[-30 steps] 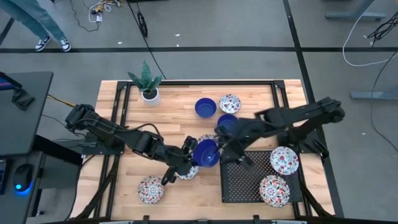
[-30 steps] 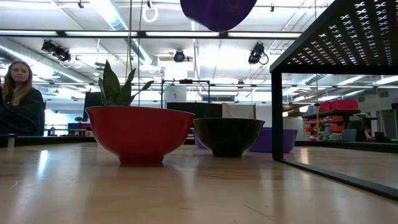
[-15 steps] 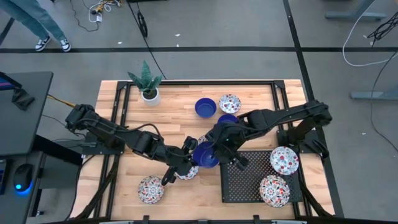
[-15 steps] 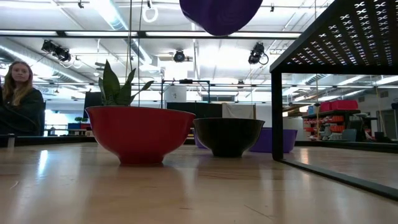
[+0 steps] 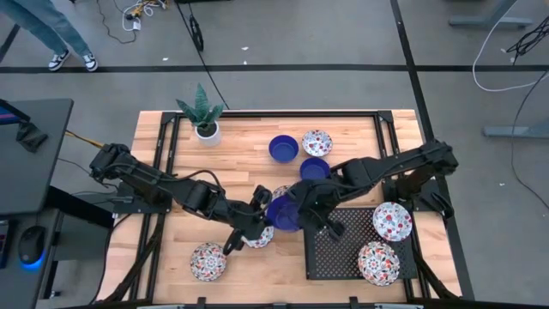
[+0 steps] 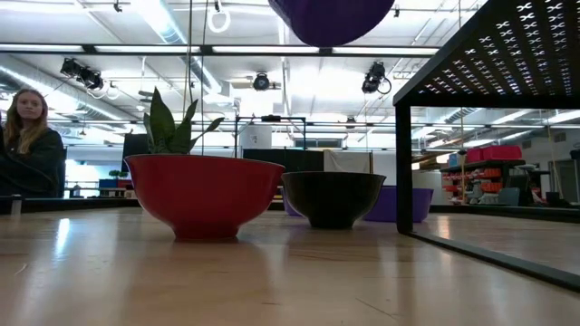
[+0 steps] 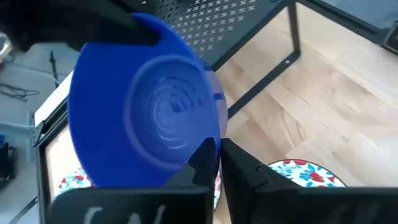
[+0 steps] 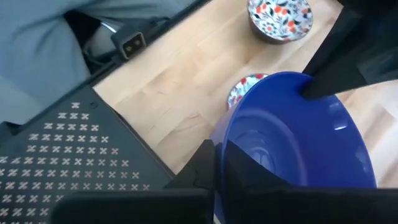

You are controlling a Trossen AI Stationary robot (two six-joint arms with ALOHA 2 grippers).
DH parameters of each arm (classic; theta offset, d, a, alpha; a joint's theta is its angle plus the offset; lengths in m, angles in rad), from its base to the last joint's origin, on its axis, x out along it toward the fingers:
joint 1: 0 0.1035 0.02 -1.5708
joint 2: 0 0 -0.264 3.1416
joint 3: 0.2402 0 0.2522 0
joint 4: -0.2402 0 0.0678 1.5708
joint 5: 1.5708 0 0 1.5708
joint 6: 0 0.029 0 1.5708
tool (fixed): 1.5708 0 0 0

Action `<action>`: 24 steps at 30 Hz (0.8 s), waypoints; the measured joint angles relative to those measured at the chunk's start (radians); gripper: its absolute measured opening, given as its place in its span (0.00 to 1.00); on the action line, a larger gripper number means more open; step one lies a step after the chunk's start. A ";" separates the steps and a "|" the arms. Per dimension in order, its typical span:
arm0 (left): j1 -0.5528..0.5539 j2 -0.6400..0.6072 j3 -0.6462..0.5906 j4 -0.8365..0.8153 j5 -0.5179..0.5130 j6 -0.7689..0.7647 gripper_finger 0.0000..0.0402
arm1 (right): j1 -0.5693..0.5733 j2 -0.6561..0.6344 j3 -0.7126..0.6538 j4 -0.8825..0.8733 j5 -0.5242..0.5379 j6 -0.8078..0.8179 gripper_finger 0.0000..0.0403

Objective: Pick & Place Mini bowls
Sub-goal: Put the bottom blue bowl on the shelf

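Blue mini bowl (image 5: 283, 212), mid-air above tabletop (image 5: 240, 159): right end effector (image 5: 298, 209), wide open a second ago, now clamps its rim opposite the left end effector (image 5: 262, 208), also pinching it — handover underway.

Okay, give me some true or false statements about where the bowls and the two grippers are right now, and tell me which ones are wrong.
1. Both grippers grip the same blue bowl in the air. True: the left gripper and the right gripper each pinch its rim.
2. Two patterned bowls sit on the black rack. True.
3. The plant pot stands on the rack. False: it stands on the table, at a far corner.
4. The rack holds a blue bowl. False: only patterned bowls sit on it.
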 joint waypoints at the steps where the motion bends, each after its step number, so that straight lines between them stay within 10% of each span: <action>1: 0.000 0.000 0.000 0.001 -0.014 -0.013 0.08 | 0.010 0.000 0.000 0.001 0.031 0.012 0.02; 13: 0.005 -0.002 0.005 0.026 -0.081 -0.139 0.46 | 0.135 -0.059 0.000 -0.049 0.329 0.270 0.01; 24: -0.001 -0.017 -0.001 0.212 -0.078 -0.116 0.53 | 0.291 -0.093 -0.014 -0.143 0.407 0.529 0.00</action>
